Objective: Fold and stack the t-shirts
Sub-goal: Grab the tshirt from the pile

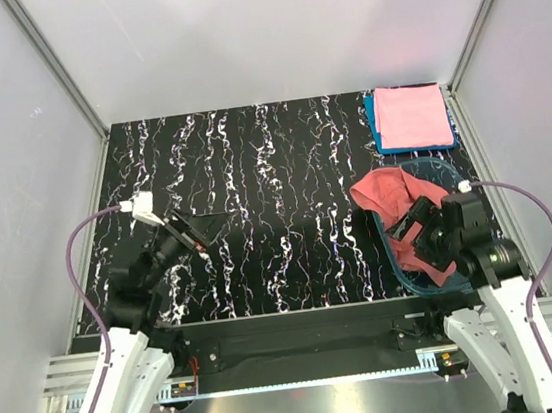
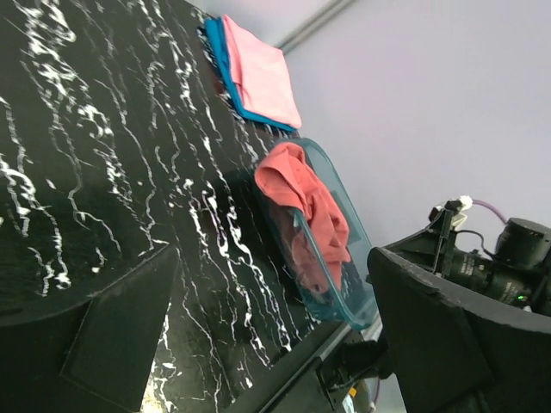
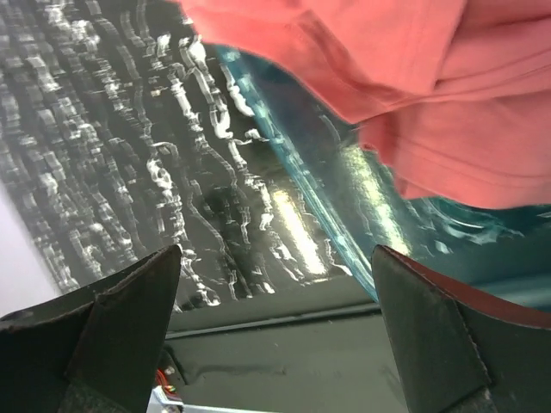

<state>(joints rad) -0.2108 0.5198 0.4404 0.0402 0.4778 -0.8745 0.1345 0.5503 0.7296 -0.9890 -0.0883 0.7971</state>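
Observation:
A crumpled salmon t-shirt (image 1: 388, 196) lies in the clear blue tub (image 1: 445, 172) at the right, part of it spilling over the tub's left rim; it also shows in the left wrist view (image 2: 301, 202) and the right wrist view (image 3: 430, 77). At the back right, a pink folded t-shirt (image 1: 412, 115) rests on a blue folded t-shirt (image 1: 375, 124). My right gripper (image 1: 422, 233) hangs open over the near part of the tub, nothing between its fingers (image 3: 138, 310). My left gripper (image 1: 201, 228) is open above the bare table at the left.
The table (image 1: 275, 197) is black with white veins. White walls and aluminium posts (image 1: 57, 67) close in the sides and back. The folded stack (image 2: 258, 77) sits in the far right corner, just behind the tub (image 2: 344, 258).

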